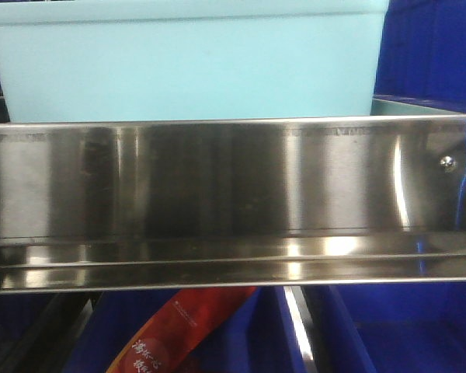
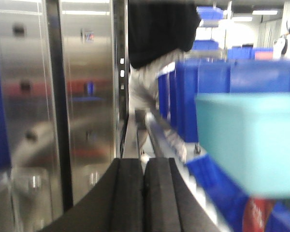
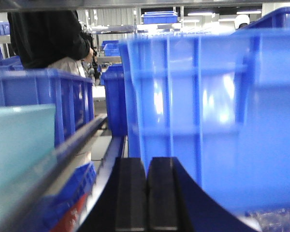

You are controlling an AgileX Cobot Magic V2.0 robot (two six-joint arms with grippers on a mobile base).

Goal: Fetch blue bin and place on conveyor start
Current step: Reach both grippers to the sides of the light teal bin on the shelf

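Fetching the blue bin [image 1: 186, 66]: not yet started, by my reading; the pale aqua tub sits directly behind and above the stainless-steel rail [image 1: 217, 194], with nothing gripping it.
Left pincer [image 2: 145, 193]: fingers pressed together with nothing between them, pointing along the rail; the tub is off to its right and apart from it.
Right pincer [image 3: 147, 193]: likewise closed on nothing, facing a dark royal-blue ribbed bin [image 3: 208, 121]; the aqua tub shows at the left edge of that view, beside the rail.
Conveyor start: not in any view, so no placing is done.
Done: 0 of 2 steps, as far as the views show.
Left to do: open the pincers, take hold of the tub, lift it clear of the rail, carry it to the belt.
Bystander: a person in a black top [image 2: 159, 29] stands farther along the rail.
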